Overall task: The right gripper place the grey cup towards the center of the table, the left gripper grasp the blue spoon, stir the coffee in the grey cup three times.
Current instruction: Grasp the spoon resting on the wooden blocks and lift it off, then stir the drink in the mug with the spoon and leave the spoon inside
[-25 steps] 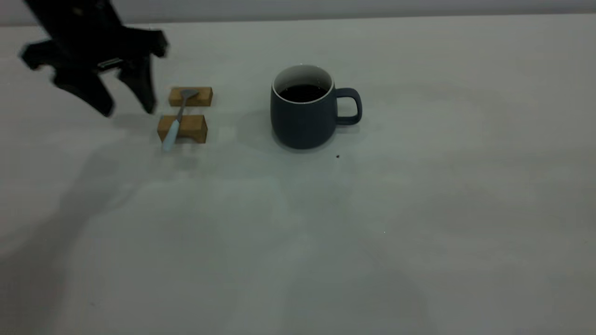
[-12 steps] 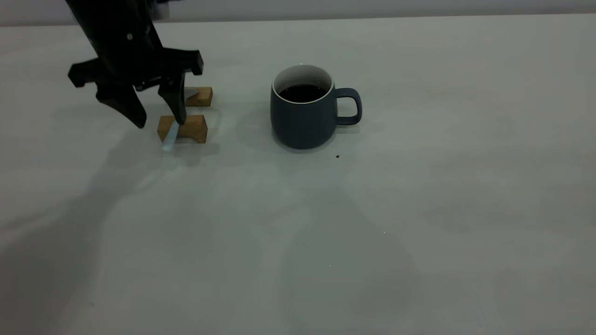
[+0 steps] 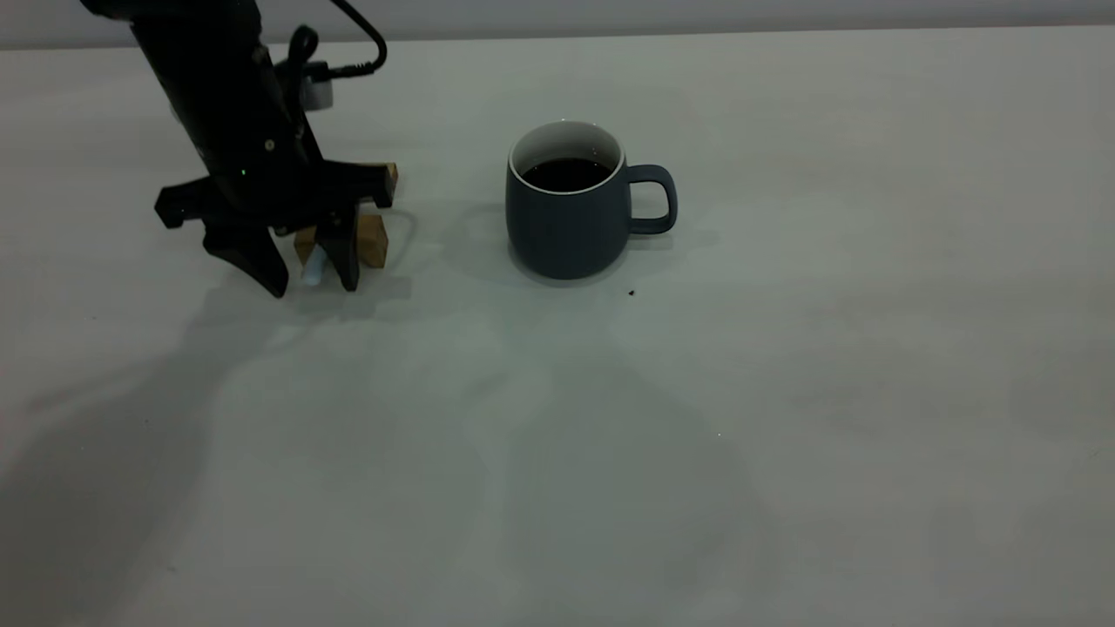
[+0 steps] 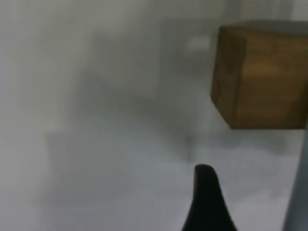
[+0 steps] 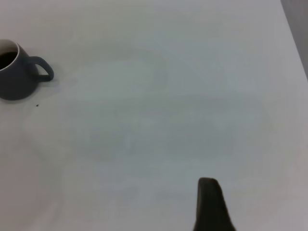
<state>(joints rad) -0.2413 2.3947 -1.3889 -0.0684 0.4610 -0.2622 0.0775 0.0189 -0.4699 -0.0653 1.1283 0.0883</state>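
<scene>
The table (image 3: 784, 392) is a broad pale surface, bare over most of its span. On it, well off to the handle-less side of the mug, the left gripper (image 3: 309, 277) hangs fingers-down with its tips close to the tabletop, the two black fingers (image 3: 253, 257) spread almost fully apart and holding nothing. The grey cup (image 3: 566, 222) stands upright near the middle of the table, well apart from that claw, its loop handle turned directly away from it. The coffee (image 3: 566, 173) lies dark and flat inside, below the white rim. Two wooden blocks (image 3: 373, 239) sit just behind the claw, largely hidden by its body; in the left wrist view one block (image 4: 260, 77) fills a corner beside a single fingertip. The blue spoon (image 3: 312, 266) shows only as the pale end of its handle, sitting between the two fingers just above the table; its long axis appears to run from that end back under the claw toward the blocks, bowl end hidden. Whether a finger touches it I cannot tell. The right gripper (image 5: 211, 207) is held well away from the cup, one finger showing, its jaws open, though how far cannot be told
</scene>
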